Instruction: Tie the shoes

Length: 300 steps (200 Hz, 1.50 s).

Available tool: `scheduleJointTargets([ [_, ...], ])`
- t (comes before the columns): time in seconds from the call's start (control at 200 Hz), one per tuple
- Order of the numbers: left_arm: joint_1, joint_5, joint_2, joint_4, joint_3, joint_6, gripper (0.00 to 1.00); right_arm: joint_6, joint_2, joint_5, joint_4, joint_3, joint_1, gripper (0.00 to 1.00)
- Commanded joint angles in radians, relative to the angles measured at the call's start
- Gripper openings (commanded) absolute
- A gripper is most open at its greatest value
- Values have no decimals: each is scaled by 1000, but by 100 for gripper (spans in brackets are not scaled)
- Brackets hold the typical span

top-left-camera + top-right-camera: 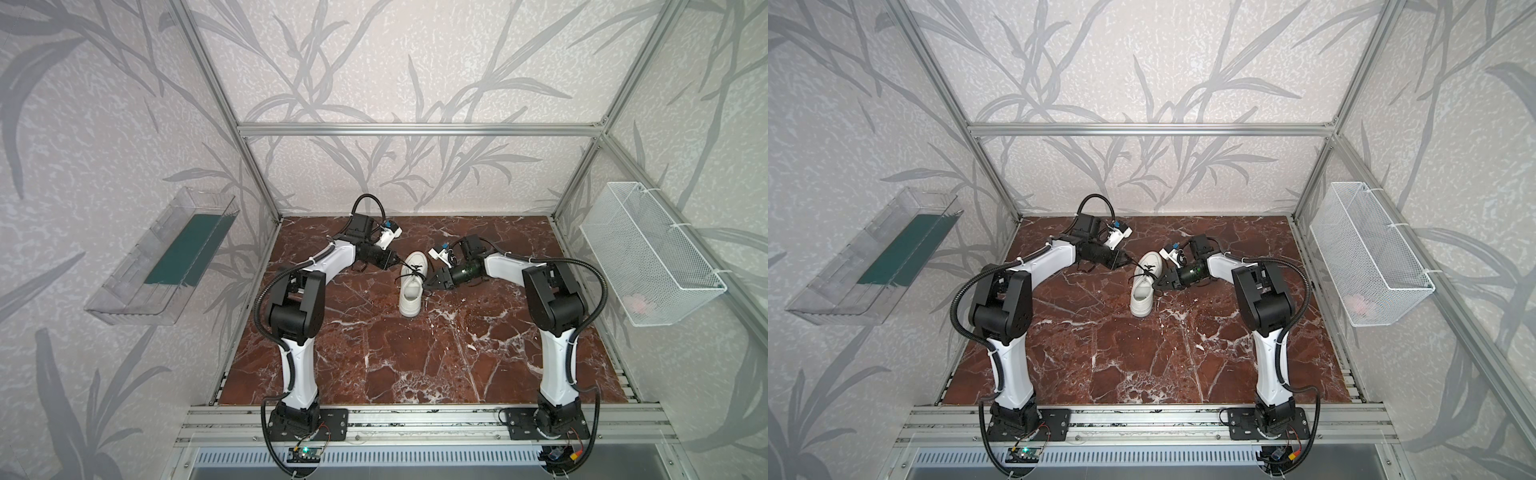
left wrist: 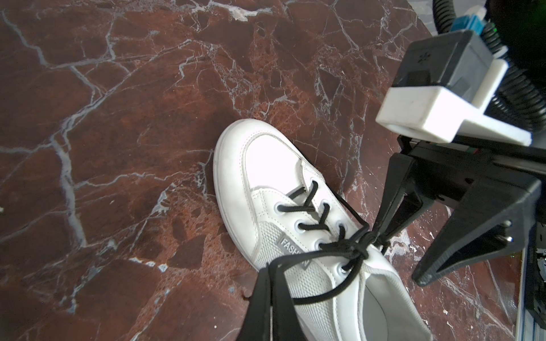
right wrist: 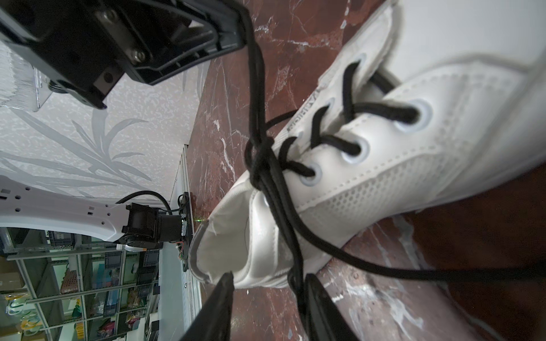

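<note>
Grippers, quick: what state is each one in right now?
Left gripper: closed, holding a loop of the black laces.
Right gripper: fingers open around the laces, not gripping yet.

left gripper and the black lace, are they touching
Touching. The left wrist view shows the left gripper shut on the black lace, which runs taut from its tips to the sneaker.

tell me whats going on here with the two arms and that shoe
Two robot arms are tying a white sneaker that sits on the marble table. The left gripper is shut on a strand of the black laces that runs out from a knot over the top eyelets. The right gripper has its jaws apart around the strands on the knot's other side, not clamped on them.
</note>
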Motion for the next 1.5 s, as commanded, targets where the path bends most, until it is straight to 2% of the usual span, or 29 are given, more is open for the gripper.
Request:
scheduleJointTargets([
  [0.0,4,13,10,-15,14,-9,0,9,7,-17,24,26,7,36],
  [0.17,5,12,10,-14,10,-10,0,17,18,-29,34,35,7,32],
  [0.495,5,13,10,-13,4,-8,0,31,41,-8,47,40,0,36],
  [0.625,5,15,12,-10,6,-12,0,55,48,-16,100,23,-5,36],
  [0.74,5,13,10,-9,6,-11,0,128,61,-71,209,4,-18,36],
  [0.98,4,13,11,-12,4,-14,0,153,73,-85,238,-4,-19,25],
  [1.42,3,18,-4,1,-21,-20,0,88,56,2,199,-28,-6,17],
  [1.495,3,12,-10,0,-25,-14,0,92,51,27,192,-29,-4,9],
])
